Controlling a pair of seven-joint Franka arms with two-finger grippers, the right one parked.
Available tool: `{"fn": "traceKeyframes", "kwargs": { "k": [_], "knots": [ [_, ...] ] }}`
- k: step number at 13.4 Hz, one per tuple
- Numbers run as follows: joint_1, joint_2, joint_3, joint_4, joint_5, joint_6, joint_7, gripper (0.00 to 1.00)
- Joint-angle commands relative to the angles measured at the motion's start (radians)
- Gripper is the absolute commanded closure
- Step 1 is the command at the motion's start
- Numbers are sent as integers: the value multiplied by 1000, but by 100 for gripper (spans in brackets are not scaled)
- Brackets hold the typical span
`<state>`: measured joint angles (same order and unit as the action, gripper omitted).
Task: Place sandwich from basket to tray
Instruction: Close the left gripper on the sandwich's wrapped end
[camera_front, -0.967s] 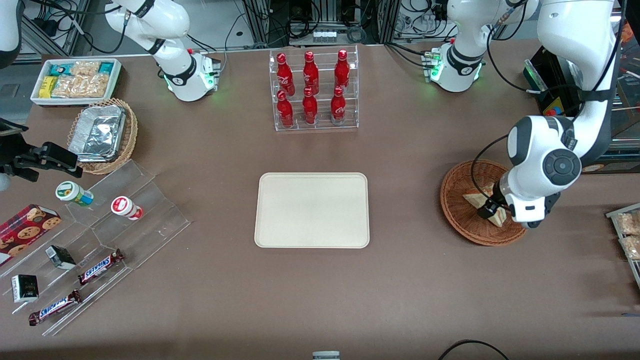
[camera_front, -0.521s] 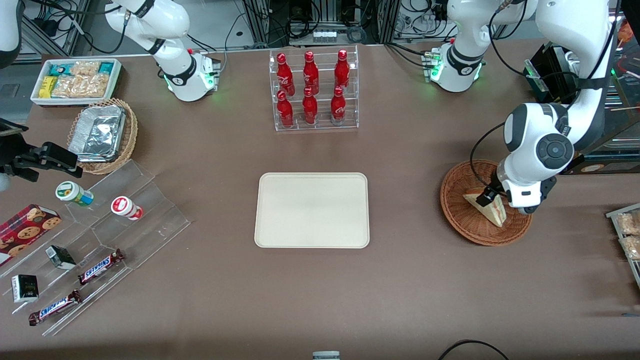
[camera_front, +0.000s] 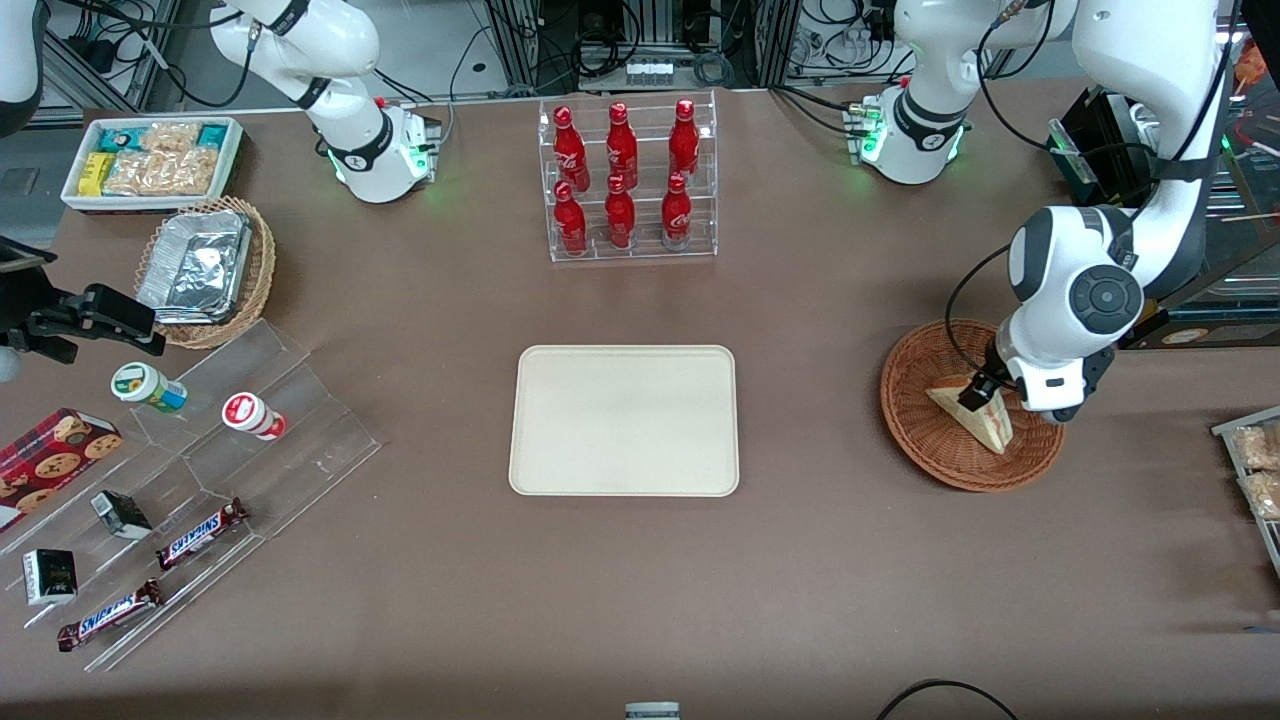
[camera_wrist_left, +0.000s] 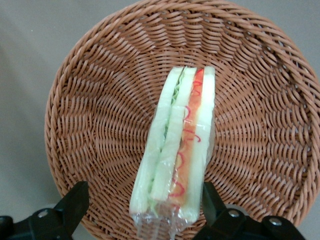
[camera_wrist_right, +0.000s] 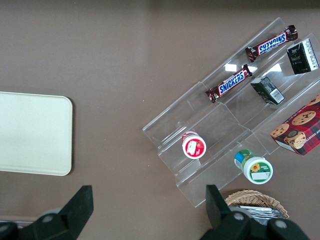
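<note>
The sandwich (camera_front: 982, 422) (camera_wrist_left: 177, 150), a plastic-wrapped white wedge with red and green filling, stands on edge in the reddish-brown wicker basket (camera_front: 925, 445) (camera_wrist_left: 95, 125) toward the working arm's end of the table. My gripper (camera_front: 985, 396) (camera_wrist_left: 144, 194) hangs over the basket, open, with its fingers not yet down around the sandwich. Both fingers are still above the sandwich, neither against its side. The cream tray (camera_front: 623, 420) (camera_wrist_right: 30, 132) lies bare at the table's middle, toward the parked arm from the basket.
A clear rack of red bottles (camera_front: 628, 180) stands farther from the front camera than the tray. Toward the parked arm's end are an acrylic snack stand (camera_front: 200, 470), a lighter wicker basket with foil containers (camera_front: 205, 270) and a white snack bin (camera_front: 150, 160). Snack packets (camera_front: 1255, 470) lie by the working arm's table edge.
The wrist has shifted a little farther from the front camera, uncovering more of the sandwich. The sandwich stays in the basket. Almost nothing moved in the last half second.
</note>
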<state>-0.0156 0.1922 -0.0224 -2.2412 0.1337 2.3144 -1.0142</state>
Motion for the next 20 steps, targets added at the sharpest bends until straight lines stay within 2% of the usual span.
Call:
{"fn": "traceKeyframes", "kwargs": {
  "k": [1, 4, 5, 6, 9, 10, 11, 14, 15, 18, 20],
  "knots": [
    [13, -2, -5, -15, 21, 43, -50, 0],
    [6, 18, -7, -15, 21, 76, -93, 1],
    [6, 19, -7, -15, 21, 76, -95, 4],
    [8, 19, -7, -14, 21, 76, -96, 15],
    [2, 27, -7, -9, 21, 77, -96, 69],
    [0, 27, -7, -8, 21, 76, -96, 81],
    [0, 27, -7, -3, 21, 74, -98, 88],
    [-9, 18, -10, 34, 20, 48, -92, 91],
    [-12, 10, -17, 84, 20, -10, -84, 91],
    [-96, 15, -19, 332, 18, -356, -41, 91],
    [-157, 10, -19, 464, 18, -527, -15, 91]
  ]
}}
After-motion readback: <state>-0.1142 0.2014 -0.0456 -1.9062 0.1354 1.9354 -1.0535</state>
